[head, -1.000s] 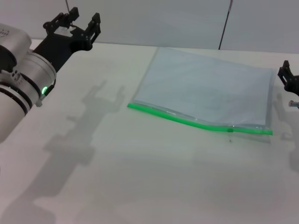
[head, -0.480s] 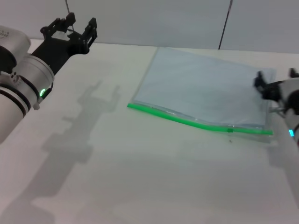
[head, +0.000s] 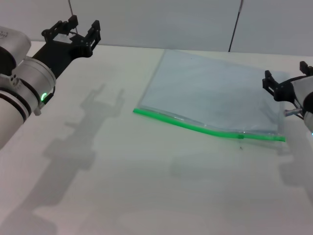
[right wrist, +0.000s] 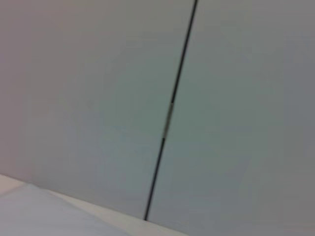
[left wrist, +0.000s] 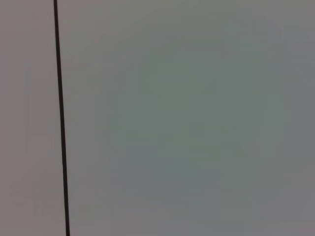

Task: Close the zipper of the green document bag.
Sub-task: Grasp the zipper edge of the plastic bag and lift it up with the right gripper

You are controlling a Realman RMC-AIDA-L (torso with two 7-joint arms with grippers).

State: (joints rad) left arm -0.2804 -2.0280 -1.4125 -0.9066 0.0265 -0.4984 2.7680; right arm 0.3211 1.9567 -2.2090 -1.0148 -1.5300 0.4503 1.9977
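A plain white table (head: pixel 146 196) carries the green document bag (head: pixel 215 95), lying flat.

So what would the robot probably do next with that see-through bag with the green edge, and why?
Probably lower the right gripper toward the tiny dark slider on the bright green zip strip. It hovers open over the translucent pale blue-grey plastic pouch's right end, touching nothing, while the open left gripper is far off.

We see the right gripper (head: pixel 288 81) only in part — the head view's right edge cuts it off, but its fingers can be seen spread wide. The zipper (head: pixel 208 128) slider is perhaps that tiny dark speck near the bag's right end — too small to tell.
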